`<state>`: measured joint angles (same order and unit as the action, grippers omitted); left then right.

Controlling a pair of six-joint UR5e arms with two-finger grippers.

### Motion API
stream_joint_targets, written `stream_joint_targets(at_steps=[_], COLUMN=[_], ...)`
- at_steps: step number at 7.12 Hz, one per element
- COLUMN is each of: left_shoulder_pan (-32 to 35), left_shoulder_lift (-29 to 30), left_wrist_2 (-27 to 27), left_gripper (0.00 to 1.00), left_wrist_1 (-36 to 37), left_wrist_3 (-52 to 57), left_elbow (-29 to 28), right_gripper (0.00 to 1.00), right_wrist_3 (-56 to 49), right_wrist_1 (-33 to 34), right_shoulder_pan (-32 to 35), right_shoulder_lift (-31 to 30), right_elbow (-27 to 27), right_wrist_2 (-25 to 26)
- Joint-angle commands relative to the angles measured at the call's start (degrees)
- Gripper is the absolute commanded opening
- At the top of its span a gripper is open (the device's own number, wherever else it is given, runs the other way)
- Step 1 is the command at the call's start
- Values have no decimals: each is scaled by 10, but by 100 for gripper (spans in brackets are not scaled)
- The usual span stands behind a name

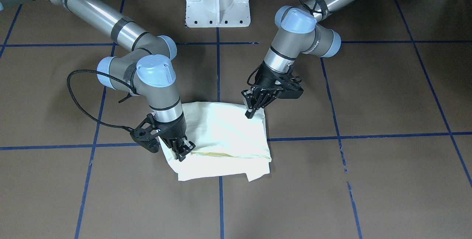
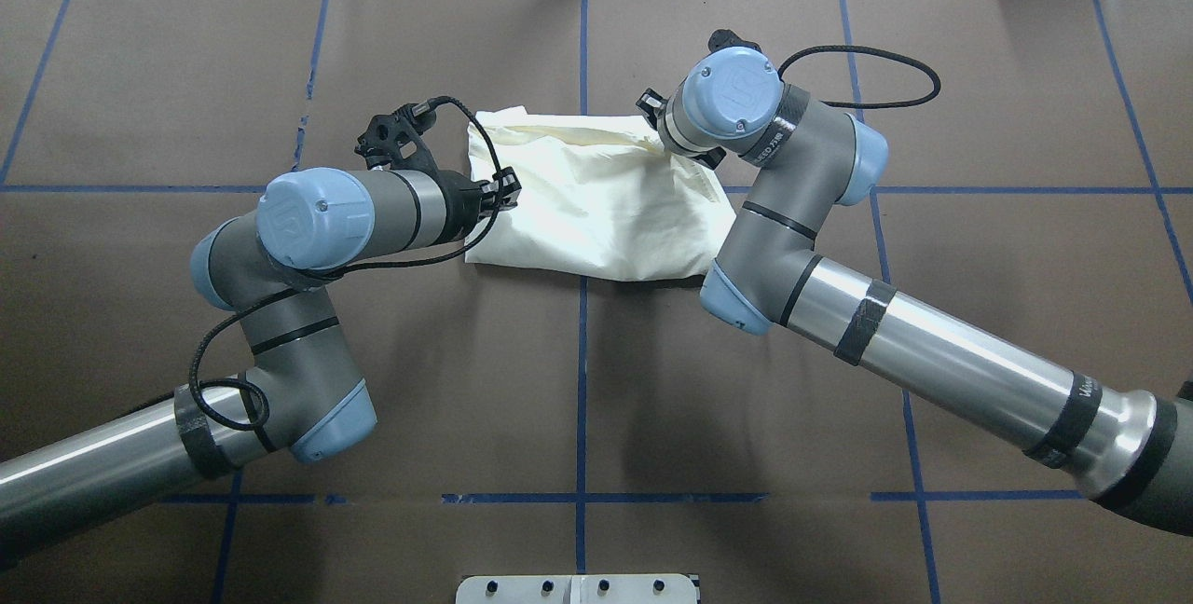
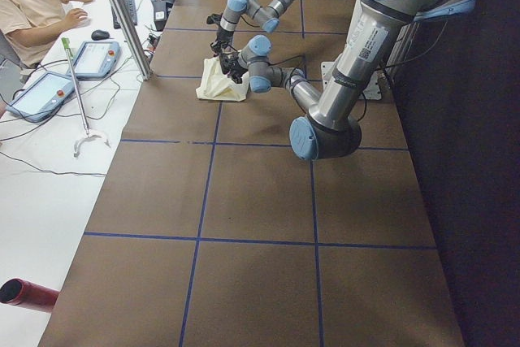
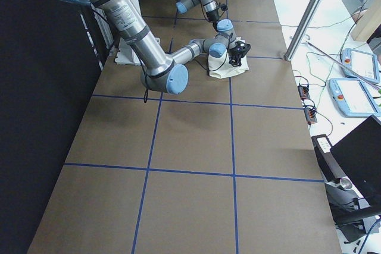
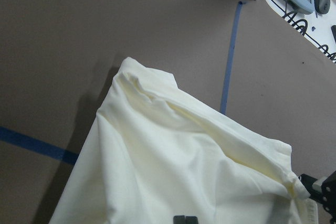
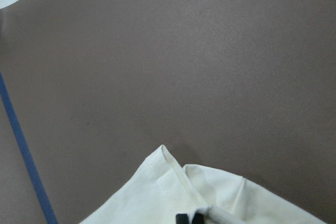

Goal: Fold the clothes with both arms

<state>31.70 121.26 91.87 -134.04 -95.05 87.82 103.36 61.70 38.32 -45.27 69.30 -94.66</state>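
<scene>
The cream-white T-shirt (image 1: 225,135) lies folded into a compact bundle on the brown table, also in the overhead view (image 2: 596,208). Its print is hidden. My left gripper (image 1: 252,112) is at the bundle's edge nearest the robot, fingers together just above the cloth. In the overhead view it (image 2: 503,194) is at the bundle's left edge. My right gripper (image 1: 183,153) is shut on the cloth at the opposite corner. In the overhead view the right wrist (image 2: 732,105) hides it. Both wrist views show closed fingertips over the cloth (image 5: 185,219) (image 6: 188,217).
The white pedestal base (image 1: 217,3) stands behind the shirt on the robot's side. Blue tape lines (image 1: 217,65) grid the table. A seated operator (image 3: 32,6) and teach pendants (image 3: 93,58) are beside the table's far edge.
</scene>
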Motion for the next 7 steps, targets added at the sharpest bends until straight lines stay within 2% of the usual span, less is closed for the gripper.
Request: stream_joint_targets(at_steps=[1,3,5,7], left_shoulder_pan=[14,13,13,13], left_shoulder_lift=[-60,-54,-47,-41], left_wrist_2=[1,-3,-3,1], left_gripper=[0,0,0,0], left_wrist_1=[-3,-10,-93,-132], left_wrist_3=[38,73,73,72], left_elbow=[30,-17,-62,-73], right_gripper=[0,0,0,0], right_wrist_3=[0,1,0,-1], right_wrist_1=[0,0,0,0], right_shoulder_pan=[0,0,0,-1], right_shoulder_lift=[-1,0,-1,-1], right_elbow=[0,0,0,0], right_wrist_2=[1,1,0,0])
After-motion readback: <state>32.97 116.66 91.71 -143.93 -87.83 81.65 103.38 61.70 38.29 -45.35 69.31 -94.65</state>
